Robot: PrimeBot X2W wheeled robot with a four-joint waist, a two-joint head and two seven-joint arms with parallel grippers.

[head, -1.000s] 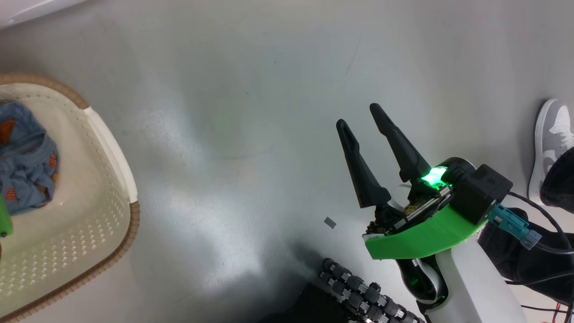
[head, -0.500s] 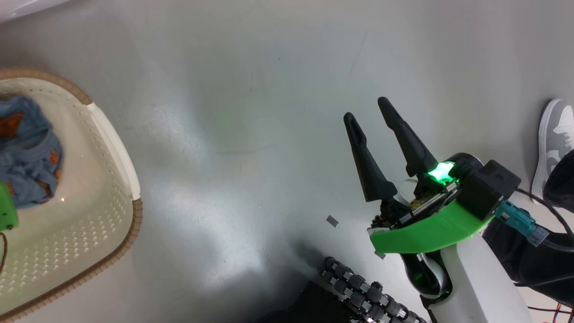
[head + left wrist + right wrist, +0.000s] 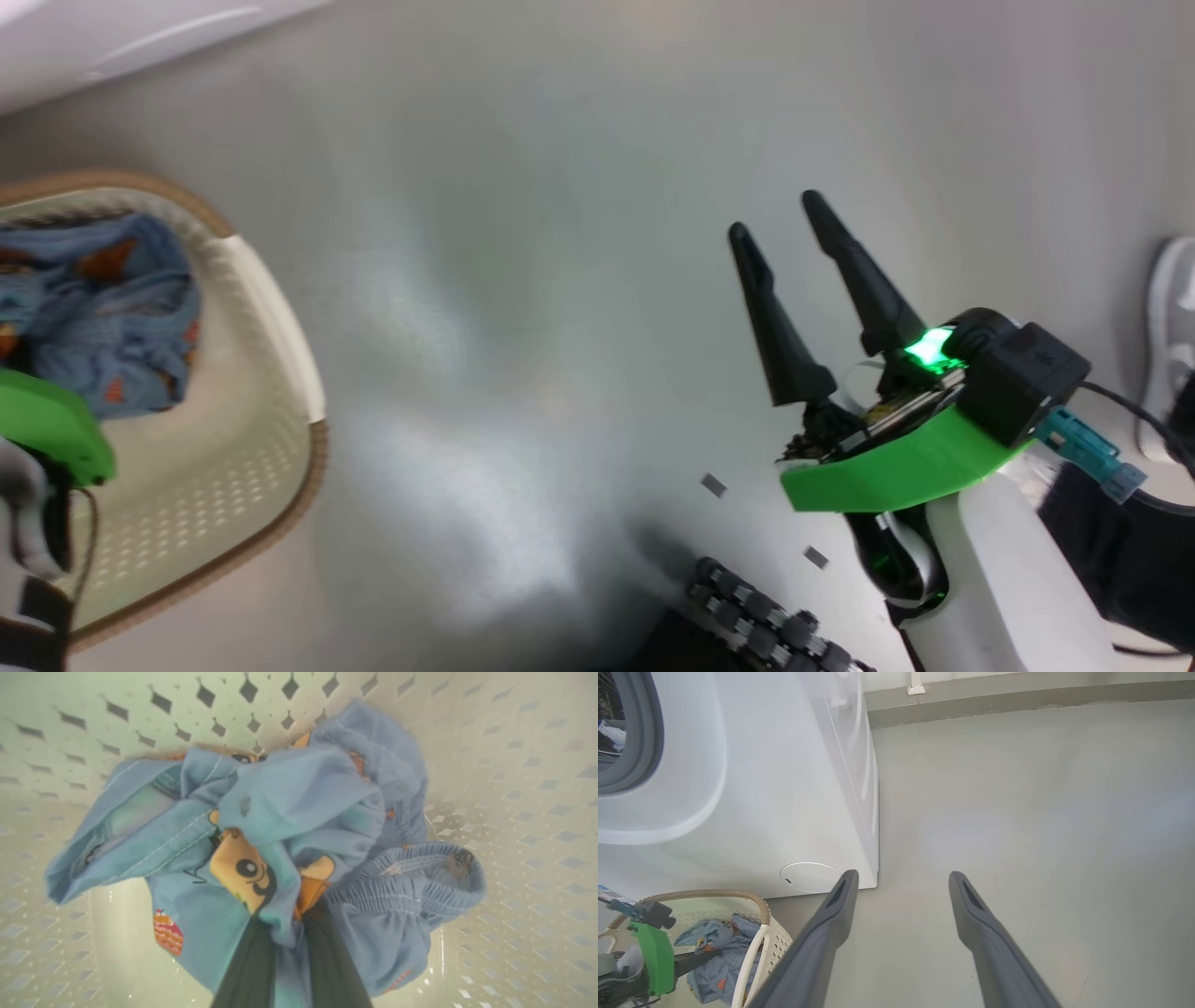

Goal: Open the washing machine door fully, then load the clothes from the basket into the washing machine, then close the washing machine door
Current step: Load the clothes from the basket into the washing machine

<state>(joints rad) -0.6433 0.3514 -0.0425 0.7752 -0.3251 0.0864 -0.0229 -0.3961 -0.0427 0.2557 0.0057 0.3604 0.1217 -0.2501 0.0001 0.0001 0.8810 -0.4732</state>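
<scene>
Basket [image 3: 280, 317], washing machine [image 3: 784, 788] on grey floor [image 3: 560, 233]

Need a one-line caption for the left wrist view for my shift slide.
Left gripper shut on the bundled blue printed clothes, inside the perforated cream basket.

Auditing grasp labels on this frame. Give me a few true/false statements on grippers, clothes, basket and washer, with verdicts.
1. The left gripper is shut on the clothes. True.
2. The right gripper holds cloth. False: it is open and empty above the floor.
3. The clothes are inside the basket. True.
4. The basket sits on top of the washing machine. False: it stands on the floor in front of it.
</scene>
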